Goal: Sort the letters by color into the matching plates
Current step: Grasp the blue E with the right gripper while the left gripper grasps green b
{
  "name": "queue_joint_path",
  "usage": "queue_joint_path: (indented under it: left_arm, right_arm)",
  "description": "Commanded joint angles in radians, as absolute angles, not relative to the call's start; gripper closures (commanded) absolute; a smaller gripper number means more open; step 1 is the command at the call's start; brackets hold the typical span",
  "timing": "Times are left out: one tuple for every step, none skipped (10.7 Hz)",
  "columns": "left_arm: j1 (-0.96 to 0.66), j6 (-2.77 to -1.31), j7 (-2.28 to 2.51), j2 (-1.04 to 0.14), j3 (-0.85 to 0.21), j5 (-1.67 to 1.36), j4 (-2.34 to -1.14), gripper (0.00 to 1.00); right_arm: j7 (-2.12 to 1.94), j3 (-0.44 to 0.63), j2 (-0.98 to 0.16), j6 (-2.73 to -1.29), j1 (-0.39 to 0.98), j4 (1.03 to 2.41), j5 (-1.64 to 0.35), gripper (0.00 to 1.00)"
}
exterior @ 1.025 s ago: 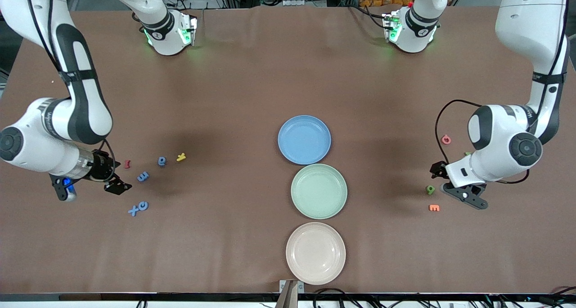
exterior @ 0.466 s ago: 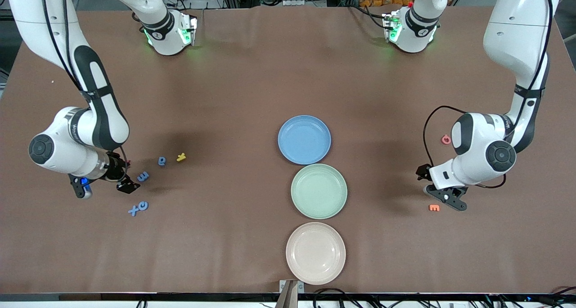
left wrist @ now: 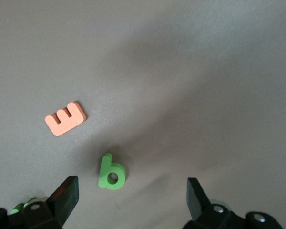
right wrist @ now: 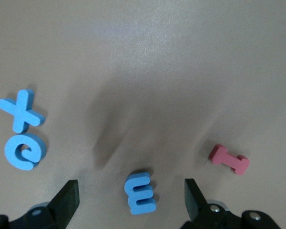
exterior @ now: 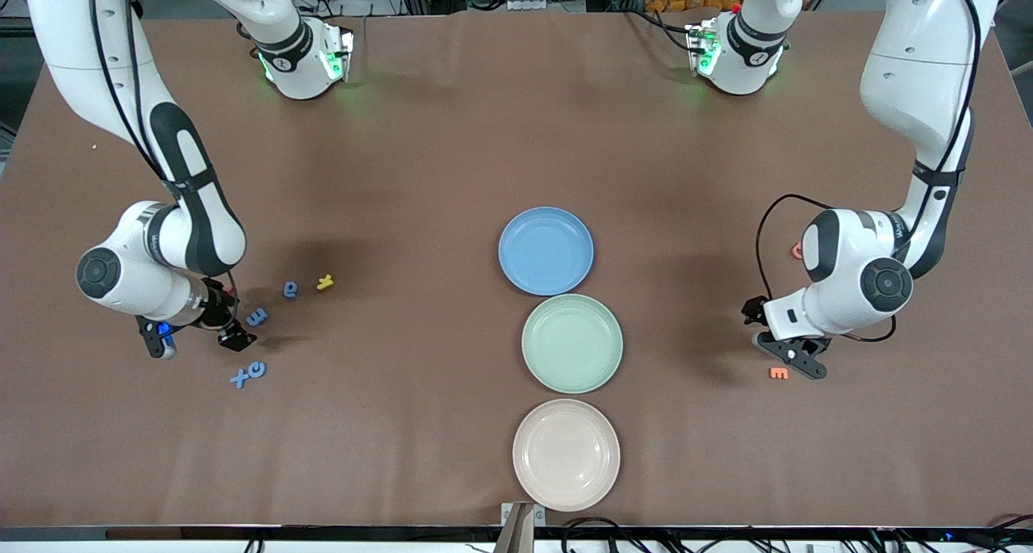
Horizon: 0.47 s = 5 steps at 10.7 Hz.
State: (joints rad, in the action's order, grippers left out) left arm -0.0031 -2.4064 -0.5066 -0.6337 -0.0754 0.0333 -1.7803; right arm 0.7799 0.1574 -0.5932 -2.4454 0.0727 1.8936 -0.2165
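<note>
Here, reading the front view as a clock face, the three plates form a column near the middle of the tabletop [exterior: 452,157]. The sky blue plate [exterior: 545,250] lies farthest from the front camera. The mint green plate [exterior: 571,343] sits just beside it at about 5 o'clock, and a beige plate [exterior: 566,454] lies at 6 o'clock of the green one, nearest the camera. All three are bare.

Toward the right arm's end, at about 9 o'clock of the plates, lie the blue letters. The blue E [exterior: 256,316] has a rounded blue letter [exterior: 290,289] at its 1 o'clock, with a yellow letter [exterior: 324,282] just beside that. A blue X [exterior: 239,378] touches a blue round letter [exterior: 257,368] at 6 o'clock of the E, nearer the camera. The right gripper [right wrist: 129,185] hangs low over the blue E with its jaws spread wide and nothing held. In the right wrist view the E lies between the fingers, with a red I [right wrist: 229,160] off to one side.

Toward the left arm's end, at 3 o'clock of the green plate, the left gripper [left wrist: 131,188] is low over a green b [left wrist: 112,171], jaws fully apart and empty. The b lies flat between them, hidden under the arm in the front view. An orange E [exterior: 779,372] lies near it, nearer the camera. A pink letter [exterior: 796,250] peeks out by the left arm at about 12 o'clock.
</note>
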Motion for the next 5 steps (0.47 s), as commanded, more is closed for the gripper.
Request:
queue_joint_path:
  left_arm:
    - [0.017, -2.424, -0.546, -0.650, -0.080, 0.054, -1.776, 0.03]
    - [0.018, -2.424, -0.575, -0.663, -0.080, 0.052, -1.775, 0.07]
    - [0.020, -2.424, -0.604, -0.670, -0.080, 0.051, -1.773, 0.14]
    - [0.020, -2.424, -0.604, -0.672, -0.080, 0.052, -1.767, 0.19]
    - [0.020, -2.424, -0.606, -0.672, -0.080, 0.052, -1.767, 0.25]
  right_arm:
    - [0.784, 0.155, -0.597, -2.492, 0.075, 1.910, -0.229, 0.14]
    - [0.781, 0.155, -0.598, -2.499, 0.078, 1.917, -0.229, 0.28]
    - [0.781, 0.155, -0.598, -2.499, 0.080, 1.919, -0.229, 0.46]
    - [0.781, 0.155, -0.598, -2.499, 0.081, 1.919, -0.229, 0.54]
    - [0.781, 0.155, -0.598, -2.499, 0.083, 1.919, -0.229, 0.56]
